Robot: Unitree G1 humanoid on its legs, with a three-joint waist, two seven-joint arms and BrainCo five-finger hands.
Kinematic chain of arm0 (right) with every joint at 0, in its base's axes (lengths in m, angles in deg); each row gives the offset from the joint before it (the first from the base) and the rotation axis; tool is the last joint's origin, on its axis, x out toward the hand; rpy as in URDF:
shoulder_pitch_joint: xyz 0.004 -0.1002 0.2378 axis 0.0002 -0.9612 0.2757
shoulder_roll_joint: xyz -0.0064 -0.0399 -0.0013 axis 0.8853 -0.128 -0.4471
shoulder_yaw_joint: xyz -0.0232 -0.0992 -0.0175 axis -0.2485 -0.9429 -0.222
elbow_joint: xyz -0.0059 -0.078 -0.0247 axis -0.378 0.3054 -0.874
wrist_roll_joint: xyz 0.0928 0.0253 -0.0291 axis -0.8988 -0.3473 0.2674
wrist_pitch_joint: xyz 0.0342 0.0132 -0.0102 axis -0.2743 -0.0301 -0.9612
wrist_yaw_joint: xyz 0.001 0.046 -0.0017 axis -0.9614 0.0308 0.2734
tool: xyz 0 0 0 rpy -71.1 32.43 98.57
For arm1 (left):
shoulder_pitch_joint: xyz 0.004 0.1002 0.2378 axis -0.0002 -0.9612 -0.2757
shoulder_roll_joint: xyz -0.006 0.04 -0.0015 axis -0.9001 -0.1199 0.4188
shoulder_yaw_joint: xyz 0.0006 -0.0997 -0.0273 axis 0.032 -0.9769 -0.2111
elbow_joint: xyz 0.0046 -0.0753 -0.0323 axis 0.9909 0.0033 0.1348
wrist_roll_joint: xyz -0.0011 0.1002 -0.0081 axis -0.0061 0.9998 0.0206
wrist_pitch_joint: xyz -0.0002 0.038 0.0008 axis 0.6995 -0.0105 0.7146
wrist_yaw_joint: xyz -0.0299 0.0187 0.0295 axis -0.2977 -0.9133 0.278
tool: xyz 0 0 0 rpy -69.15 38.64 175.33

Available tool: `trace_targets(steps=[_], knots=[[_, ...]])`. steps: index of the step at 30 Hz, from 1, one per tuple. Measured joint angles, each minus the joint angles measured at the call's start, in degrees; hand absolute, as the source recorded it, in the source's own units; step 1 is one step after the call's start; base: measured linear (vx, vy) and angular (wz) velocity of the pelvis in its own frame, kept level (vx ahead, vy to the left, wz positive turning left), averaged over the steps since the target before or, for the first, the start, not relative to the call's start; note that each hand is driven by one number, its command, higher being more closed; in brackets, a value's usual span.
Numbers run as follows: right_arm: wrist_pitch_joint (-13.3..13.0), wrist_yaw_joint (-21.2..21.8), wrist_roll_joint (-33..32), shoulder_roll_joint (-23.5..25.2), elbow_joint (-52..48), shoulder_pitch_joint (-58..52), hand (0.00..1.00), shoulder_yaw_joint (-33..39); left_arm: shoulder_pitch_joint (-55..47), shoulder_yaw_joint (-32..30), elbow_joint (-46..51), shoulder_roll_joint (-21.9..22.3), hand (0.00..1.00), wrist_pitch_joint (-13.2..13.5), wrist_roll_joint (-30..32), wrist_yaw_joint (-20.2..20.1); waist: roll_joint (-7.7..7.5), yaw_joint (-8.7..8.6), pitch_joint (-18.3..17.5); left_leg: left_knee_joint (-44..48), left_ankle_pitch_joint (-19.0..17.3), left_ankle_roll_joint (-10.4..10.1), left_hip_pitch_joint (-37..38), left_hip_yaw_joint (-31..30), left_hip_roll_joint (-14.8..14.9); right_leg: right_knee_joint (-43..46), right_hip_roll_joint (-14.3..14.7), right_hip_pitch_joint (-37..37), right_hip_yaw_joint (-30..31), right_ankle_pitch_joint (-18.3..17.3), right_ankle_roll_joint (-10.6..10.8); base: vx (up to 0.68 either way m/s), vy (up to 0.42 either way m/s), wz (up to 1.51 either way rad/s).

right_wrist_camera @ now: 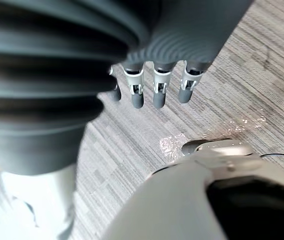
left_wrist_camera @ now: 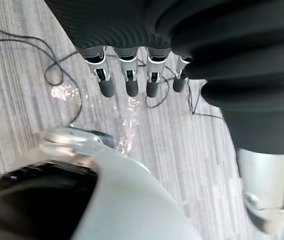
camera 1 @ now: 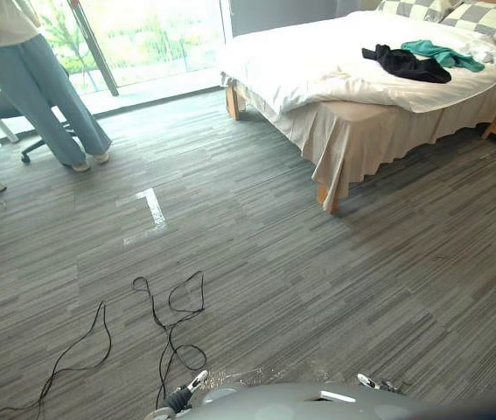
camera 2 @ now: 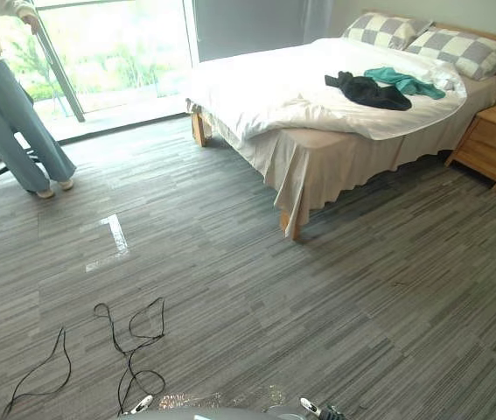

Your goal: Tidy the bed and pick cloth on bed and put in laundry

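Both of the robot's hands hang down at its sides over the carpet. The left hand (left_wrist_camera: pixel 130 80) has its fingers straight and relaxed with nothing in them, and the right hand (right_wrist_camera: pixel 159 87) is the same, loose and empty. The clothes it's after are a long way ahead of either hand, over toward the right hand's side. A black cloth (camera 2: pixel 368 90) lies on the bed (camera 2: pixel 265 92), and a teal cloth (camera 2: pixel 402 81) lies against its far edge, just short of the chequered pillows (camera 2: pixel 387 29).

From where I stand, nothing of the job looks started, and the trouble lies in the approach and the first grab. The two cloths lie so close together that fingers closing on the black one could drag the teal one along or flick it off the far side. Both rest on the soft white duvet, so a deep pinch may gather bedding too and rumple what's meant to be tidied. The duvet hangs low over the near corner and could catch a hand coming in low. A person (camera 1: pixel 38 79) stands off past the left hand, by the window
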Motion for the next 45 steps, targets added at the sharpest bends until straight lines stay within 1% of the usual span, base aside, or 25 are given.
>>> trace_targets(steps=[1,3,4,8,10,11,14,16,20,23,24,25,32,34,35,36,37,38,39,40,41,42,43,44,45], knots=[[0.0,0.2,-0.3,0.0,0.4,0.1,0.0,0.3,0.3,0.0,-0.1,0.0,0.0,0.0,1.4,-0.7,-0.25,0.06,0.3,-1.5,1.0,-0.2,1.1,0.0,-0.1,-0.8,0.0,0.8,-0.4,0.3,-0.2,0.07,0.012,0.04],[0.0,0.4,-0.5,0.0,0.4,0.1,0.0,0.5,0.5,0.0,-0.1,0.0,0.0,0.1,2.0,-1.6,-0.19,-0.01,0.4,-3.0,1.8,0.1,2.9,0.0,-0.1,-1.7,0.1,2.3,-1.0,0.7,-0.6,0.12,0.016,0.08],[0.0,0.7,-0.5,0.0,0.4,0.1,0.0,0.5,0.5,0.1,-0.1,0.0,0.0,0.2,2.0,-1.8,-0.19,0.01,0.4,-3.8,2.1,0.4,3.6,0.0,-0.2,-2.2,0.1,2.7,-1.3,0.7,-0.6,0.11,0.01,0.06],[0.3,1.4,-0.6,0.1,0.8,1.2,0.0,0.6,0.9,0.2,-0.1,-0.1,0.0,0.2,2.4,-2.4,-0.14,-0.03,0.8,-4.3,2.2,0.4,4.4,0.0,-0.3,-2.9,0.1,3.5,-1.5,0.7,-0.6,0.09,0.002,0.02],[0.4,1.5,-0.7,0.4,1.0,1.9,0.0,0.7,1.0,0.2,-0.1,-0.6,0.0,-0.4,2.3,-3.5,-0.55,-0.02,1.2,-4.3,2.2,0.4,4.7,0.1,-0.3,-2.9,0.1,4.2,-1.6,0.4,0.0,0.01,-0.01,0.03],[0.4,1.5,-0.7,0.6,1.0,2.1,0.0,0.7,1.1,0.2,-0.1,-0.8,0.0,-1.3,2.4,-3.6,-0.81,-0.06,1.4,-4.4,2.2,0.3,5.3,0.1,-0.3,-2.8,0.1,4.6,-1.6,0.2,0.3,0.02,-0.02,0.06],[0.3,2.0,-0.8,1.0,1.0,2.4,0.0,1.3,1.5,0.2,0.0,-1.0,0.0,-1.4,5.3,-4.3,-1.04,-0.12,1.6,-4.4,2.0,0.1,5.7,0.2,-0.3,-2.8,0.1,4.9,-1.5,-0.1,0.7,-0.01,-0.013,0.01],[0.2,2.0,-1.1,1.1,0.9,2.7,0.0,1.5,1.6,0.3,0.0,-1.0,0.0,-1.3,6.8,-4.2,-0.99,-0.19,1.7,-4.4,2.0,0.1,5.7,0.3,-0.3,-2.8,0.1,4.9,-1.5,-0.1,0.7,-0.04,-0.019,-0.02],[0.3,2.0,-2.2,1.2,0.9,2.9,0.0,1.9,1.6,0.9,0.0,-1.0,0.0,-1.0,7.0,-3.6,-0.88,-0.54,1.8,-4.4,1.9,-0.2,6.4,0.9,-0.1,-2.8,0.2,5.1,-1.3,0.0,0.6,-0.06,-0.019,-0.06],[0.2,2.0,-2.4,1.2,0.8,2.9,0.0,1.9,1.7,1.4,0.0,-1.0,0.0,-1.0,8.6,-3.5,-0.83,-0.63,1.9,-4.6,1.9,-0.1,6.4,1.7,-0.1,-2.9,0.3,5.1,-0.8,0.1,0.4,-0.06,-0.017,-0.11],[0.2,2.0,-2.4,1.2,0.8,2.9,0.0,1.9,1.7,1.4,0.0,-1.0,0.0,-1.0,8.6,-3.4,-1.07,-0.67,2.1,-4.6,1.9,-0.1,6.4,1.8,-0.1,-2.9,0.3,5.1,-0.6,0.1,0.4,-0.08,-0.016,-0.12],[0.2,2.0,-3.0,1.2,0.8,2.8,0.0,1.9,1.7,1.6,0.0,-1.0,0.0,-1.0,8.8,-3.4,-0.91,-0.73,2.1,-4.7,1.9,-0.1,6.5,1.9,-0.1,-2.9,0.3,5.1,0.0,0.1,0.4,-0.06,-0.011,-0.09],[-0.5,1.9,-3.6,1.4,0.6,2.3,0.0,2.2,1.8,1.9,-0.1,-1.1,0.0,-0.7,9.0,-3.3,-1.02,-0.83,2.2,-4.7,1.3,-0.3,6.2,2.7,0.0,-3.5,0.5,4.7,0.8,0.1,0.4,-0.01,-0.004,-0.04],[-0.6,1.9,-4.5,1.3,0.4,2.3,0.0,2.2,1.9,2.2,-0.1,-1.1,0.0,-0.7,9.3,-3.3,-1.0,-0.84,2.2,-4.6,1.0,-0.2,5.7,3.4,0.1,-1.7,0.7,3.1,1.7,-0.4,0.2,0.03,-0.007,-0.26],[-1.0,1.7,-4.7,1.3,0.0,2.4,0.0,2.3,2.4,2.8,-0.1,-1.2,0.0,-0.8,10.2,-3.4,-0.88,-0.92,2.5,-4.4,0.7,-0.1,5.5,3.9,0.2,2.2,0.6,0.5,1.9,-2.0,0.6,0.06,0.003,-0.34],[-1.5,1.2,-5.7,1.3,-0.7,2.8,0.0,2.3,3.1,4.2,-0.1,-1.6,0.0,-1.0,10.8,-3.4,-0.81,-1.12,3.9,-4.4,0.7,0.0,5.7,5.0,0.2,8.8,0.1,-2.4,2.3,-4.3,2.7,0.06,0.008,-0.37],[-1.7,0.9,-6.0,1.3,-1.0,3.1,0.0,2.4,3.4,4.2,-0.1,-1.6,0.0,-0.9,10.8,-3.4,-0.42,-1.24,4.6,-4.3,0.6,0.1,6.0,5.4,0.3,13.0,-0.2,-4.4,2.3,-5.0,3.6,0.02,0.02,-0.45],[-1.8,-0.1,-7.0,1.4,-1.6,4.0,0.0,2.4,4.2,4.3,-0.1,-1.9,0.0,-0.9,10.8,-3.4,-0.84,-1.57,6.7,-3.3,0.6,0.6,6.5,7.2,0.3,21.8,-0.9,-8.6,1.7,-5.6,4.8,-0.02,0.032,-0.59],[-1.6,-0.7,-8.1,1.6,-1.6,4.8,0.0,2.4,4.6,4.3,-0.1,-2.6,0.0,-0.8,10.7,-3.4,-1.68,-1.54,8.4,-2.2,-0.1,1.1,7.2,9.1,0.5,28.3,-1.7,-11.5,1.1,-5.7,5.3,-0.03,0.035,-0.61],[-1.5,-0.8,-9.0,1.6,-1.6,5.0,0.0,2.5,4.7,4.3,-0.1,-2.9,0.0,-0.8,10.7,-3.4,-1.9,-1.5,9.3,-1.9,-0.4,1.3,7.9,10.0,0.7,30.4,-2.2,-12.2,0.3,-6.0,6.3,-0.02,0.036,-0.61],[-0.5,-1.2,-10.0,2.0,-1.5,5.1,0.0,3.2,4.8,4.3,-0.2,-3.2,0.0,-0.8,10.6,-3.4,-2.01,-1.47,9.9,-1.4,-1.2,0.8,8.4,11.4,1.0,33.3,-4.3,-12.7,-3.8,-8.1,4.9,0.02,0.03,-0.65],[0.4,-1.4,-10.5,2.1,-1.4,5.1,0.0,3.7,4.9,4.3,-0.2,-3.4,0.0,-0.8,10.6,-3.4,-2.21,-1.48,9.9,0.1,-2.6,0.0,8.5,12.7,1.9,32.6,-6.1,-12.9,-6.2,-8.8,4.0,0.04,0.013,-0.7],[0.8,-1.4,-10.7,2.0,-1.4,5.1,0.0,4.2,5.0,4.3,-0.2,-3.4,0.0,-0.8,10.6,-3.4,-2.1,-1.45,10.0,1.2,-3.4,-0.6,8.5,13.2,2.6,31.3,-6.7,-13.0,-6.9,-8.9,3.8,0.11,-0.052,-0.73],[1.3,-1.5,-10.9,2.0,-1.4,5.3,0.0,5.1,5.9,4.7,-0.5,-3.2,0.0,-0.8,10.6,-3.3,-1.3,-1.68,10.6,3.5,-5.0,-1.7,7.9,14.2,4.7,27.8,-6.9,-13.4,-7.8,-8.9,3.8,0.11,-0.093,-0.58],[1.8,-1.5,-11.2,1.8,-1.4,5.5,0.0,5.7,6.4,4.9,-0.9,-3.0,0.0,-0.7,10.6,-3.3,-0.57,-1.77,11.0,4.4,-5.8,-2.3,7.6,14.5,6.1,25.8,-6.5,-13.8,-8.0,-8.7,3.8,0.14,-0.165,-0.67]])
